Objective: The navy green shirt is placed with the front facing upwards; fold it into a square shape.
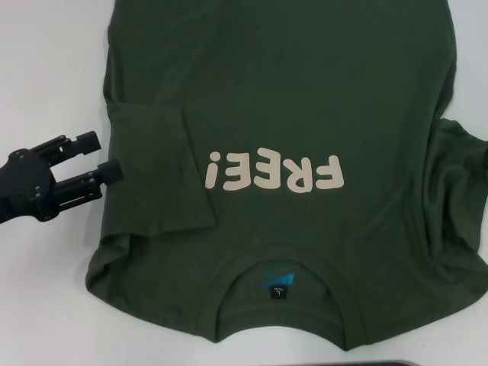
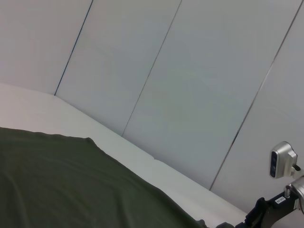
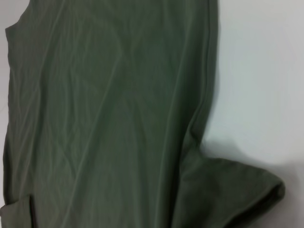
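Shirt [image 1: 305,99] lies flat, front up, on the table [image 1: 46,69], collar twd the robot, left sleeve folded in over the chest. L gripper [image 1: 97,158], fingers apart and empty, sits just beside that folded edge. R gripper's state can't be told.

- One shirt [image 1: 305,91], dark green, spread on one white table [image 1: 46,69].
- One word on it, "FREE!" [image 1: 274,172], in cream: five characters.
- One collar [image 1: 284,267] with one neck tag [image 1: 278,284].
- Two sleeves: one folded in over the body [image 1: 156,168], one lying out at the side [image 1: 461,191].
- One gripper [image 1: 95,158] in the head view, the left, with two fingers apart.
- One small grey device [image 2: 281,160] in the left wrist view.
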`<move>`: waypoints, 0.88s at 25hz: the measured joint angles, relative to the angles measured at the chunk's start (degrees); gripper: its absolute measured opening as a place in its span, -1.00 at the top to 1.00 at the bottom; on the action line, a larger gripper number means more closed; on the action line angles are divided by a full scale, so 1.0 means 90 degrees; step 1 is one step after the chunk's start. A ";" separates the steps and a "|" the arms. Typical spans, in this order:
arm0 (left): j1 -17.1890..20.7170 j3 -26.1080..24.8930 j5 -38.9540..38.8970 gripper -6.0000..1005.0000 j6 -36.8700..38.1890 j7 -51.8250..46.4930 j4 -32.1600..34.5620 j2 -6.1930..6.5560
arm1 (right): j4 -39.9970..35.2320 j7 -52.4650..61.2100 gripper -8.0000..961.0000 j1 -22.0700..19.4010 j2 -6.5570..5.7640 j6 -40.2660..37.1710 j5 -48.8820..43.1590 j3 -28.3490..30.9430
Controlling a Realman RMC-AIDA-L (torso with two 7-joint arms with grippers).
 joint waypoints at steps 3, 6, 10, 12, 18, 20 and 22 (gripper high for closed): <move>0.0000 -0.0003 0.0000 -0.55 0.0000 0.0000 -0.0007 0.0000 | -0.0007 -0.0021 0.96 0.0000 -0.0032 -0.0096 0.0012 0.0022; 0.0000 -0.0003 0.0000 -0.56 0.0000 0.0000 -0.0003 0.0000 | -0.0094 -0.0039 0.94 0.0017 -0.0067 -0.0275 0.0086 0.0042; -0.0006 -0.0003 0.0000 -0.56 -0.0001 0.0000 -0.0001 0.0000 | -0.0249 -0.0052 0.92 0.0024 -0.0067 -0.0542 0.0375 0.0045; -0.0006 -0.0003 0.0000 -0.56 -0.0001 0.0000 0.0001 0.0000 | -0.0256 -0.0077 0.91 0.0043 -0.0065 -0.0626 0.0489 0.0045; -0.0004 -0.0003 0.0000 -0.56 0.0000 0.0002 0.0016 0.0000 | -0.0129 -0.0235 0.87 0.0210 0.0062 -0.0727 0.0745 -0.0016; -0.0004 -0.0003 0.0000 -0.55 0.0000 0.0006 0.0022 0.0001 | -0.0093 -0.0278 0.86 0.0297 0.0168 -0.0739 0.0785 -0.0017; -0.0007 -0.0003 0.0000 -0.56 -0.0001 0.0008 0.0022 0.0000 | -0.0083 -0.0328 0.85 0.0421 0.0315 -0.0717 0.0804 -0.0019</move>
